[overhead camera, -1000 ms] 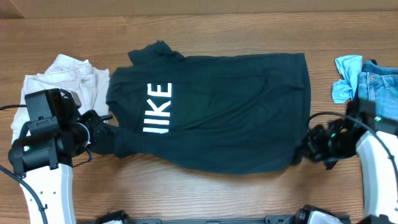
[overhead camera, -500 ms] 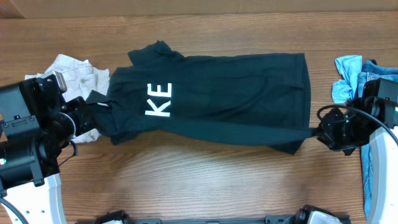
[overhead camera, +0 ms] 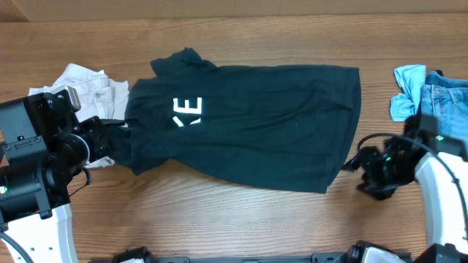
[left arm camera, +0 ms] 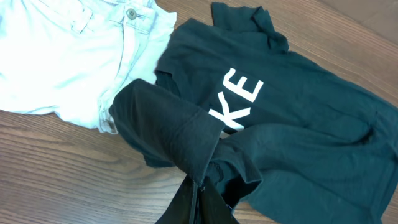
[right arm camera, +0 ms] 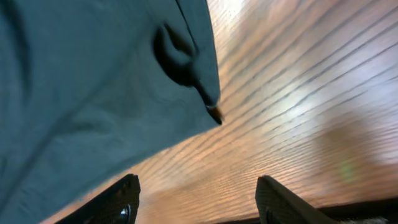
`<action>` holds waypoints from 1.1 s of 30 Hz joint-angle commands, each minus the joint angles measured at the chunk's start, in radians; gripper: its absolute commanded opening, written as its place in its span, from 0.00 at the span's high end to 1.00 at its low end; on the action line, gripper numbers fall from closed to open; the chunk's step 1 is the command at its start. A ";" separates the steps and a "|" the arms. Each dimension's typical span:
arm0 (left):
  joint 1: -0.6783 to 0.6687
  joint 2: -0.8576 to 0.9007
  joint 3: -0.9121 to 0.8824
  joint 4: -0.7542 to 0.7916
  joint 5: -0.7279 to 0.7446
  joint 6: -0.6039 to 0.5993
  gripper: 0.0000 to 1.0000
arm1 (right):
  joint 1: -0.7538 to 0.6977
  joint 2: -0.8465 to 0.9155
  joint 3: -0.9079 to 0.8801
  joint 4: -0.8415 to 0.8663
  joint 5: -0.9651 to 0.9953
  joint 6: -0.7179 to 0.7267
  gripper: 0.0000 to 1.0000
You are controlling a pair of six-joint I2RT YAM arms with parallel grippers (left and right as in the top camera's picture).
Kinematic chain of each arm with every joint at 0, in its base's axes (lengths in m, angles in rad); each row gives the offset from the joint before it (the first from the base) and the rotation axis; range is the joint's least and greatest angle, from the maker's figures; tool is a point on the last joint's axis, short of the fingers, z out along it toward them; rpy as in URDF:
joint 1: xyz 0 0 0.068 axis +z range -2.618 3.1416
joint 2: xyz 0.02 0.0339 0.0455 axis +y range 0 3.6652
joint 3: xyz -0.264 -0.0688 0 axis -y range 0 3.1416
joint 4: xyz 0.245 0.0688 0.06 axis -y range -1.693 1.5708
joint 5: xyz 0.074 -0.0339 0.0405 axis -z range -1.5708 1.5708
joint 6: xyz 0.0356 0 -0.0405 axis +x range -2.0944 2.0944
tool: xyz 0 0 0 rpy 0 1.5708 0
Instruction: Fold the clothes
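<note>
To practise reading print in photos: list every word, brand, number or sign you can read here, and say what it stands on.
"KE": white block letters on the dark T-shirt; a fold hides whatever comes before them.
Shorts and jeans: no text can be read.

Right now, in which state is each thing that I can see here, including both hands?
T-shirt, spread out, near edge folded over, white letters partly hidden.
left hand, shut on a fold of the T-shirt.
right hand, open, holding nothing, the shirt's hem lying free beyond its fingers.
white shorts, crumpled beside the T-shirt's collar end.
jeans, crumpled at the far right, apart from the T-shirt.
</note>
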 commanded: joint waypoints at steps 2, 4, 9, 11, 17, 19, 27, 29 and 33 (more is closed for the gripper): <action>-0.007 -0.003 0.024 0.002 -0.006 0.031 0.96 | 0.084 0.001 -0.193 0.163 -0.150 -0.003 0.40; -0.007 -0.003 0.024 0.003 -0.006 0.031 0.96 | 0.119 0.001 -0.261 0.291 -0.173 0.002 0.43; -0.007 -0.003 0.024 -0.003 -0.006 0.035 0.96 | 0.174 0.001 -0.391 0.481 -0.147 0.109 0.46; -0.007 -0.003 0.024 -0.005 -0.006 0.038 0.96 | 0.175 0.001 -0.428 0.540 -0.111 0.154 0.49; -0.007 -0.003 0.024 -0.005 -0.006 0.038 0.96 | 0.175 0.000 -0.404 0.608 -0.113 0.103 0.96; -0.007 -0.003 0.024 -0.006 -0.006 0.039 0.96 | 0.175 -0.009 -0.334 0.529 -0.112 0.067 0.96; -0.007 -0.003 0.024 -0.020 -0.021 0.055 0.96 | 0.175 -0.136 0.247 -0.203 -0.043 -0.031 0.96; -0.007 -0.003 0.025 -0.024 -0.024 0.068 0.96 | 0.175 -0.136 0.348 -0.343 -0.023 -0.035 0.96; -0.007 -0.003 0.026 -0.024 -0.025 0.068 0.96 | 0.175 -0.136 0.414 -0.412 -0.022 -0.034 0.96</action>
